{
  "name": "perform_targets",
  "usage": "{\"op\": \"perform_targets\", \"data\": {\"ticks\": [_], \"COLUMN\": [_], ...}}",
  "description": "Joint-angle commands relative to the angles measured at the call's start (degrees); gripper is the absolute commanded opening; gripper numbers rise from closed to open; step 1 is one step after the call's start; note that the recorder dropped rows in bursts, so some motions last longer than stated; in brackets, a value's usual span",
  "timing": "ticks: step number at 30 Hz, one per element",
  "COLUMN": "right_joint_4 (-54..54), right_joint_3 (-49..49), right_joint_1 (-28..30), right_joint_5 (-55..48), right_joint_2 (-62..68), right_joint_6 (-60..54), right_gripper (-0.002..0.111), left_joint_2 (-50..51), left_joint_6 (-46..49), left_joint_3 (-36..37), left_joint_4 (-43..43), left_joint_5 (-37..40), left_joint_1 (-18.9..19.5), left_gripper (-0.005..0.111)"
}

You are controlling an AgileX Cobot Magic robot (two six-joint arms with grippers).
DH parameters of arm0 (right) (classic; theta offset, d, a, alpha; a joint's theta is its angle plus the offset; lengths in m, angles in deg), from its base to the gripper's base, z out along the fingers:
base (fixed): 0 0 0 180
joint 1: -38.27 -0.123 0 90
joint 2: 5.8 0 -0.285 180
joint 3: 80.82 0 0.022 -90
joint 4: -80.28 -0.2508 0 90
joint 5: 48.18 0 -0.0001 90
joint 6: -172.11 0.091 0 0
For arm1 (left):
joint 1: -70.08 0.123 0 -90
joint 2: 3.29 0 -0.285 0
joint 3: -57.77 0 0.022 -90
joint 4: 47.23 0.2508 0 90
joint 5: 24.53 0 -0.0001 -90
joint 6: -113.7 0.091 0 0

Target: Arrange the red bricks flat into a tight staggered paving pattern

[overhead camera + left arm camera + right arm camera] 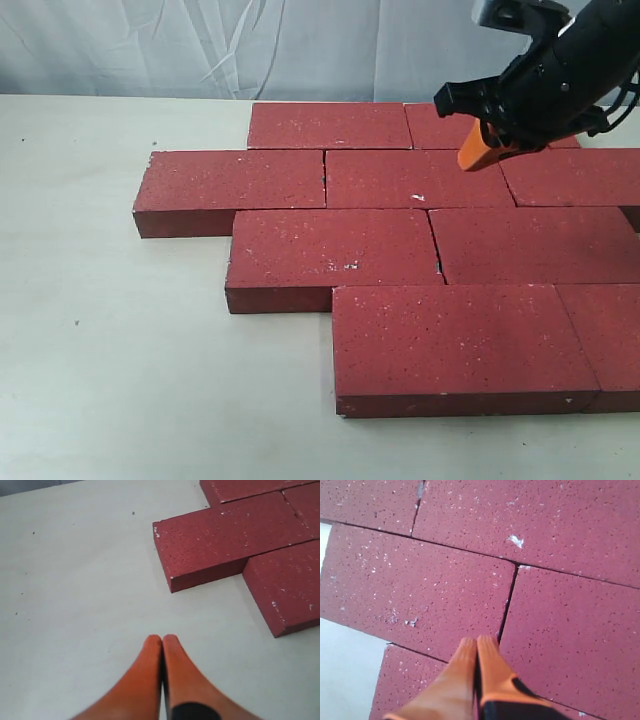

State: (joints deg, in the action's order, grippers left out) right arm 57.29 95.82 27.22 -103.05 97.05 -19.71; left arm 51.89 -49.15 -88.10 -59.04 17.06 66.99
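Several red bricks (pixel 415 180) lie flat on the table in four staggered rows with only thin joints between them. The leftmost brick (pixel 230 182) ends the second row, and the front brick (pixel 455 342) lies nearest the camera. My right gripper (pixel 478 152) hovers over the back rows at the right, shut and holding nothing. In the right wrist view its orange fingertips (pixel 477 642) sit just above a joint between two bricks (pixel 420 590). My left gripper (pixel 162 639) is shut and empty above bare table, short of the leftmost brick (pixel 225 535). It does not show in the exterior view.
The pale table (pixel 100 350) stretches left and in front of the bricks. A grey cloth backdrop (pixel 150 45) hangs behind the table. The paving runs past the right edge of the exterior view.
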Motion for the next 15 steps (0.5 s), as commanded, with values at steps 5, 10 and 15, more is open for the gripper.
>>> {"op": "perform_targets", "data": {"ticks": [5, 10, 15], "right_joint_4": [0.7, 0.7, 0.7], "right_joint_3": [0.18, 0.18, 0.18], "right_joint_1": [0.38, 0.38, 0.38], "right_joint_5": [0.72, 1.67, 4.28], "right_joint_2": [-1.38, -1.38, -1.38], "right_joint_6": [0.28, 0.28, 0.28], "right_gripper": [-0.001, -0.001, -0.001], "left_joint_2": [-5.54, -8.19, -8.75], "left_joint_6": [-0.22, -0.22, -0.22], "left_joint_3": [0.44, 0.44, 0.44], "left_joint_4": [1.57, 1.57, 1.57], "left_joint_5": [0.54, 2.09, 2.09], "left_joint_1": [-4.1, -4.1, -4.1], "left_gripper": [0.0, 0.0, 0.0]}}
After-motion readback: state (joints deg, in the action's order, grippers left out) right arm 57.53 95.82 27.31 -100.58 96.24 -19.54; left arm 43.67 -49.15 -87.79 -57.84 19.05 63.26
